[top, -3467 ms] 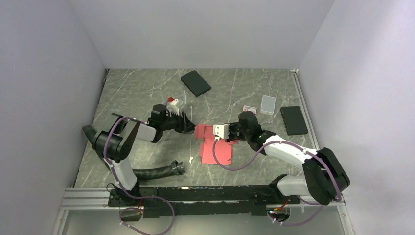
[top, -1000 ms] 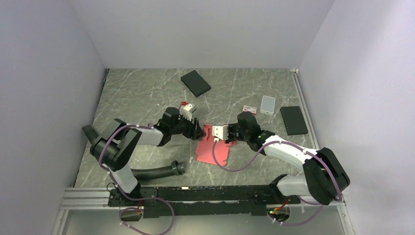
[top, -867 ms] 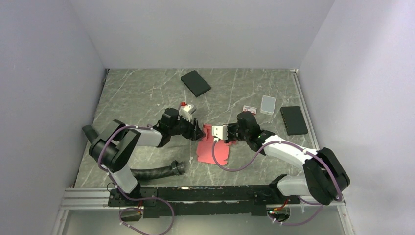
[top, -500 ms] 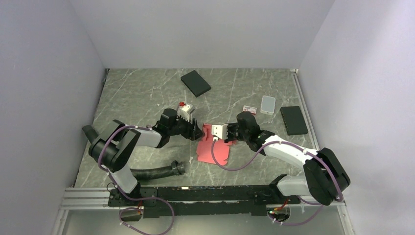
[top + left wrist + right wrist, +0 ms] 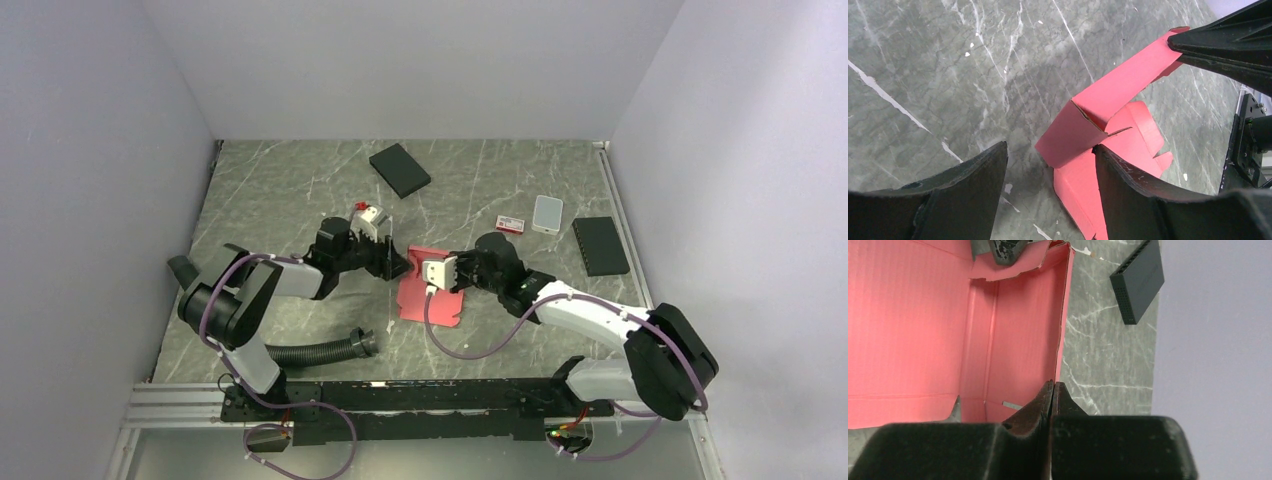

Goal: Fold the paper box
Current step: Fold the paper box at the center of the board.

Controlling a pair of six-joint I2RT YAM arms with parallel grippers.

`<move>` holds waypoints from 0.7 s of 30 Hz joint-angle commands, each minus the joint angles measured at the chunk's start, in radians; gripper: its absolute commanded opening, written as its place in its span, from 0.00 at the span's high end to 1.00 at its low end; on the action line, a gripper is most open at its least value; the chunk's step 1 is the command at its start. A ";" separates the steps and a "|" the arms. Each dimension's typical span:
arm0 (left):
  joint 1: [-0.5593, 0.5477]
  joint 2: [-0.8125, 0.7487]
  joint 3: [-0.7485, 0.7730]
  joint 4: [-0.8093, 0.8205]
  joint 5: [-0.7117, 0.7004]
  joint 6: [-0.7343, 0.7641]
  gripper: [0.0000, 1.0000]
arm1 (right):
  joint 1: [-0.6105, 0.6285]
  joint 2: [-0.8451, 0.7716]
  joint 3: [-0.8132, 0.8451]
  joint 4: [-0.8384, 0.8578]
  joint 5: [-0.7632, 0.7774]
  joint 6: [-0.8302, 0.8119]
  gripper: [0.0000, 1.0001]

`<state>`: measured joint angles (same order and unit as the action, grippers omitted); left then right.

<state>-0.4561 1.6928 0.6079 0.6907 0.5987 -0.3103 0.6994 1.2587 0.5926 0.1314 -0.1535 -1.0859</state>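
Observation:
The pinkish-red paper box (image 5: 420, 302) lies partly folded on the marble table, between the two arms. My right gripper (image 5: 1053, 386) is shut on the top edge of one raised wall of the paper box (image 5: 923, 330), whose open inside fills the left of that view. In the left wrist view, the right gripper's black fingers (image 5: 1218, 45) pinch the far end of that raised strip of the box (image 5: 1088, 125). My left gripper (image 5: 1048, 162) is open just left of the box's near corner, holding nothing. From above, the left gripper (image 5: 393, 262) sits at the box's left edge.
A black flat box (image 5: 400, 170) lies at the back, and another black box (image 5: 600, 245) lies at the right (image 5: 1140, 282). A tiny red-and-white carton (image 5: 509, 223) and a white flat item (image 5: 547, 213) lie behind the right arm. A black corrugated hose (image 5: 320, 350) lies near the left base.
The right gripper has carried the box's wall a little to the left and the sheet has shifted with it. The left gripper has drawn back leftward and opened slightly wider.

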 commanded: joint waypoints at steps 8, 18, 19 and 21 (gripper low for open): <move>0.022 -0.008 -0.025 0.064 -0.008 0.050 0.30 | 0.065 0.027 -0.043 0.096 0.068 -0.087 1.00; 0.022 -0.037 -0.077 0.098 -0.041 0.055 0.30 | 0.120 0.059 -0.070 0.108 0.087 -0.116 1.00; 0.021 -0.039 -0.082 0.103 -0.040 0.057 0.30 | 0.128 0.062 -0.072 0.109 0.090 -0.121 1.00; 0.022 -0.042 -0.088 0.105 -0.044 0.058 0.30 | 0.138 0.068 -0.075 0.109 0.097 -0.131 1.00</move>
<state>-0.4397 1.6901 0.5335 0.7227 0.5766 -0.2745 0.8059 1.3067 0.5385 0.2333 -0.0490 -1.1908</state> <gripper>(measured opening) 0.700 0.013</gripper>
